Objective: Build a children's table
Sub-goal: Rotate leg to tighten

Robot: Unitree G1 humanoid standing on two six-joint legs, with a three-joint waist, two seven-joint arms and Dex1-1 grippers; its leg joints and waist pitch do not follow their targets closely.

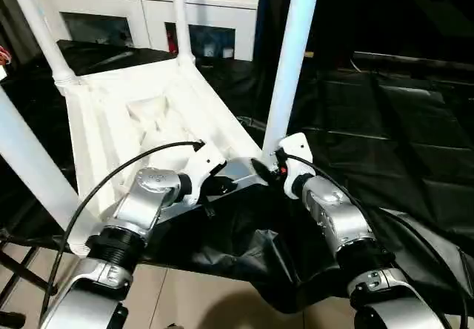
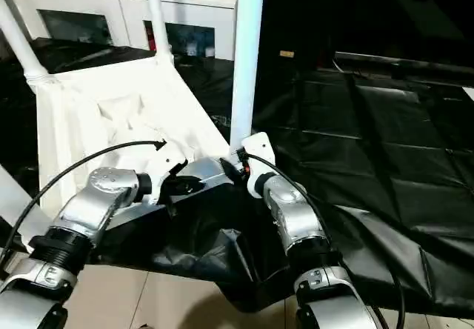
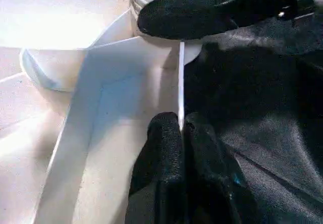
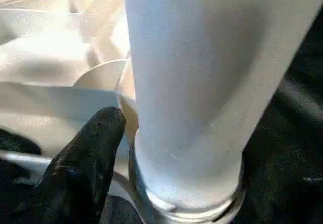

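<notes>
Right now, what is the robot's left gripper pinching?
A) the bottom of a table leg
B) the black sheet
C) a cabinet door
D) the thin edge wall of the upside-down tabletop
D: in the left wrist view the left gripper is shut on the thin white wall of the tabletop.

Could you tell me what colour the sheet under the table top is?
Black sheet, clearest in the right eye view.

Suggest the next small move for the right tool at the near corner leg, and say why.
Probably close the right tool on the near leg again to turn it. The leg stands upright in its corner socket, and the left tool is shut on the tabletop's edge rib, steadying it.
</notes>
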